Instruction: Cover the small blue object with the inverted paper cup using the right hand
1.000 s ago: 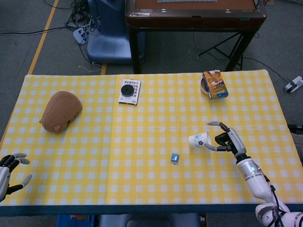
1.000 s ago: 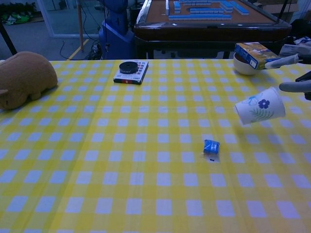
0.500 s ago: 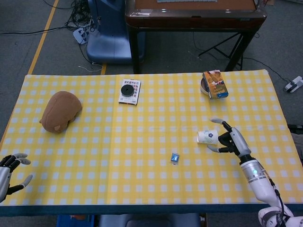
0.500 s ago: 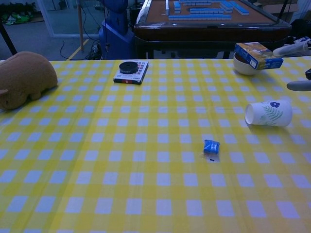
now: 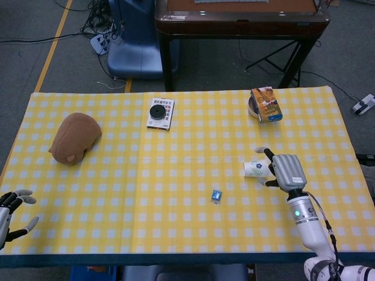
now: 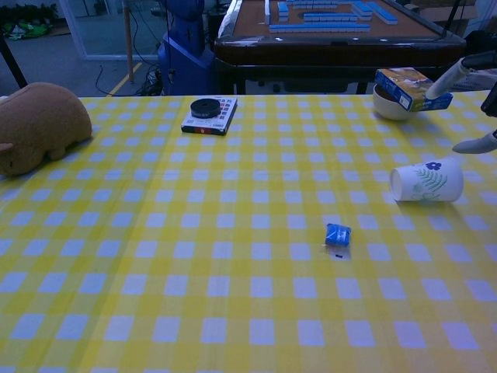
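Observation:
The small blue object (image 5: pixel 217 195) (image 6: pixel 338 234) lies on the yellow checked cloth. The white paper cup (image 5: pixel 256 169) (image 6: pixel 427 181), printed with a flower, lies on its side to the right of and a little beyond the blue object, its mouth facing right. My right hand (image 5: pixel 283 171) hovers at the cup's mouth end, back upward, fingers (image 6: pixel 474 144) spread and holding nothing. In the chest view the fingers stand apart from the cup. My left hand (image 5: pixel 12 211) stays at the table's near left corner, fingers apart and empty.
A brown plush toy (image 5: pixel 75 137) (image 6: pixel 39 128) sits at the left. A black disc on a booklet (image 5: pixel 160 112) (image 6: pixel 210 114) lies at the far middle. A printed box rests on a bowl (image 5: pixel 265 105) (image 6: pixel 408 89) at the far right.
The cup left my right hand's fingers and dropped onto its side on the cloth. The right hand turned back-upward and drew closer to the cup's mouth. The left hand stayed put.

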Controlling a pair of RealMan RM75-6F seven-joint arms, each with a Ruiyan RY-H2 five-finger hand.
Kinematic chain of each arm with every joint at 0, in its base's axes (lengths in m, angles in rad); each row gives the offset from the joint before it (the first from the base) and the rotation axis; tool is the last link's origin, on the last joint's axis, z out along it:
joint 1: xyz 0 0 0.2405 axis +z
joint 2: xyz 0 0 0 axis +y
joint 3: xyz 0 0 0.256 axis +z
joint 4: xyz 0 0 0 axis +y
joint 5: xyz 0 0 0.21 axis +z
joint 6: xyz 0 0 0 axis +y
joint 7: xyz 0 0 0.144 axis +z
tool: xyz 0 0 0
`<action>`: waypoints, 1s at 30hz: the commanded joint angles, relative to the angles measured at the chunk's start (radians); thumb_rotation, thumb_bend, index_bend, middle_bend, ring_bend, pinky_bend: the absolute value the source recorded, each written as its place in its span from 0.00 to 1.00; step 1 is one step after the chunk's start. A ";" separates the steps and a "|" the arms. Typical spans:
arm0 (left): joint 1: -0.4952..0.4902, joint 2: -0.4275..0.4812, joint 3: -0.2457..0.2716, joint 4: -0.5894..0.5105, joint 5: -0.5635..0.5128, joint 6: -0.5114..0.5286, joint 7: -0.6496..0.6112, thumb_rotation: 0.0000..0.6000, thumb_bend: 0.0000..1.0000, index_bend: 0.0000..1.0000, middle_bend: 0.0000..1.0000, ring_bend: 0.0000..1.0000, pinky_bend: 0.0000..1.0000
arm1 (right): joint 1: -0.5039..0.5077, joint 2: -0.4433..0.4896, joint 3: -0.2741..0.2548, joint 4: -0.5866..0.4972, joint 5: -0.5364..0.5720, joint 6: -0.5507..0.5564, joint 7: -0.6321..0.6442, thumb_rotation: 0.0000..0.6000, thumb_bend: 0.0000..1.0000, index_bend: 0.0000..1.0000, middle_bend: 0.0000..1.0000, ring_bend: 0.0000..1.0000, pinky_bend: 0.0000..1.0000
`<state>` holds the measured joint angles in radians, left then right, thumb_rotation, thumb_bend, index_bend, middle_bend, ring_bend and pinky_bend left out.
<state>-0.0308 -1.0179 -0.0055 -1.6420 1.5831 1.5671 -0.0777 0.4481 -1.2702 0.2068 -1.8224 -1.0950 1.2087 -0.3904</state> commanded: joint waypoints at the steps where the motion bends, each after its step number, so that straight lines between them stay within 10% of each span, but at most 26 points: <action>1: 0.002 0.003 0.000 0.001 0.003 0.005 -0.009 1.00 0.26 0.51 0.32 0.29 0.59 | 0.076 -0.059 0.016 -0.063 0.172 0.053 -0.253 1.00 0.00 0.28 1.00 0.96 1.00; 12: 0.008 0.015 0.001 0.009 0.011 0.021 -0.051 1.00 0.26 0.51 0.32 0.29 0.59 | 0.177 -0.154 0.043 -0.003 0.442 0.055 -0.435 1.00 0.00 0.28 1.00 0.97 1.00; 30: 0.012 0.028 0.001 0.011 0.011 0.025 -0.089 1.00 0.26 0.51 0.32 0.29 0.59 | 0.241 -0.239 0.032 0.134 0.545 0.052 -0.473 1.00 0.00 0.36 1.00 0.99 1.00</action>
<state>-0.0189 -0.9898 -0.0046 -1.6307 1.5942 1.5916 -0.1671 0.6874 -1.5072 0.2387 -1.6905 -0.5519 1.2625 -0.8628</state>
